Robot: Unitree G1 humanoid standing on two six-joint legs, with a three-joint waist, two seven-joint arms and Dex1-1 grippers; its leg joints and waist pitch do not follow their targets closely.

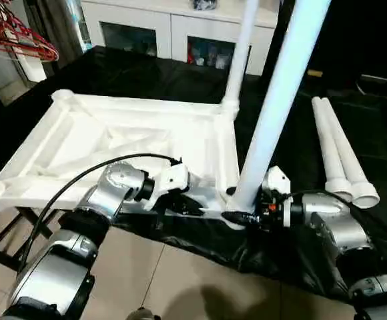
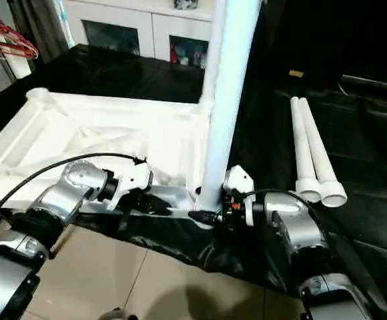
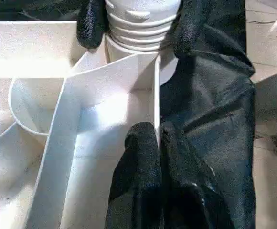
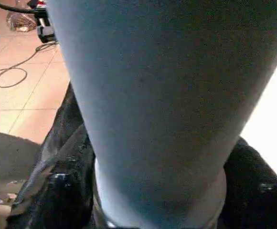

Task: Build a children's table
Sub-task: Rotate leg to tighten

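The children's table top (image 1: pixel 113 140) lies upside down on a black-covered surface, ribs facing up. One white leg (image 1: pixel 241 60) stands upright in the far right corner socket. A second leg (image 1: pixel 280 100) stands at the near right corner socket, its threaded end (image 3: pixel 141 19) just above the socket. My right gripper (image 1: pixel 243 212) is shut on this leg's base, with a black finger (image 3: pixel 90 24) on each side of it. At the near edge, my left gripper (image 1: pixel 180 203) is shut on a thin wall of the top (image 3: pixel 155 95). Two more legs (image 1: pixel 337 153) lie side by side to the right.
A white glass-door cabinet (image 1: pixel 173 30) stands behind the work surface. Red hangers (image 1: pixel 17 37) hang at the far left. The black cover (image 1: pixel 380 133) drapes over the near edge down towards the tiled floor (image 1: pixel 180 280).
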